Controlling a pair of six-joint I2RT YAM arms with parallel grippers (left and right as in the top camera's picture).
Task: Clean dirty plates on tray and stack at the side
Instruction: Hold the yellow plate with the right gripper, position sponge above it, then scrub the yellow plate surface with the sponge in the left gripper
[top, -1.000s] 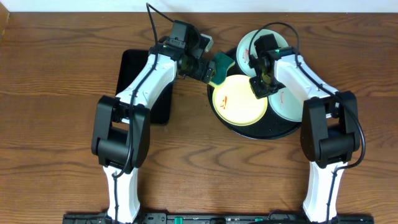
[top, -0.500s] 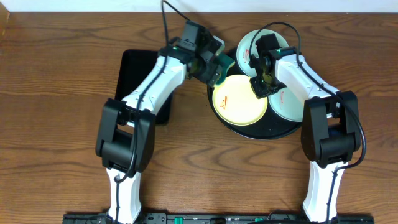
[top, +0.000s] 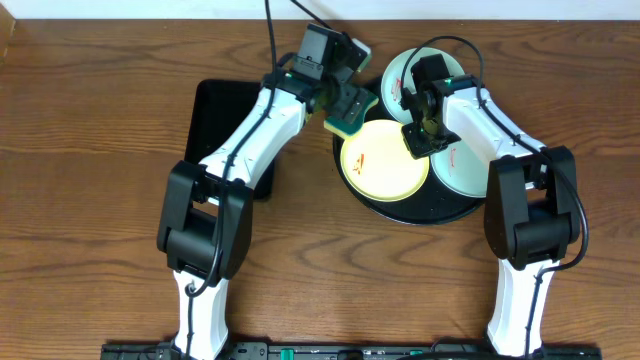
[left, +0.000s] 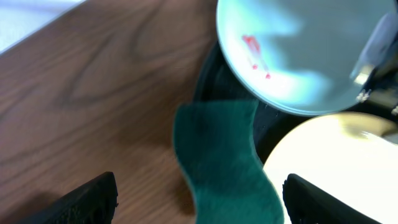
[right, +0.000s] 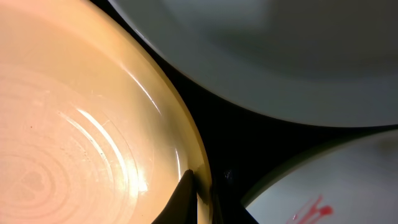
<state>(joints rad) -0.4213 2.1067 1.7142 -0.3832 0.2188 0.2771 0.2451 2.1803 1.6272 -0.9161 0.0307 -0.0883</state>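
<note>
**tablewatcher:** Compared with a second ago, the left arm has swung toward the far edge of the brown wooden table (top: 90, 200). The green-and-yellow scrub sponge (top: 347, 124) now lies across the left rim of the large round black tray (top: 420, 214). The right arm hasn't budged.

**rimgrip:** Yep. All three plates sit on that tray. The round pale yellow plate (top: 385, 165) is in front, and a round pale mint plate (top: 393, 78) at the back has red smears. A second mint plate (top: 458, 172) at the right is smeared too. They're round, so no long axis to speak of. All face up, roughly flat.

**tablewatcher:** Grippers?

**rimgrip:** The left gripper (left: 211, 200) gapes wide above the sponge, holding nothing. The right gripper (top: 418, 140) is pinched onto the yellow plate's back-right rim.

**tablewatcher:** I'd guess those plates are light, stiff and glossy, so slippery. The rim is the only real handle. A thin pinch there could let the plate swivel, and a drop might chip it.
</note>
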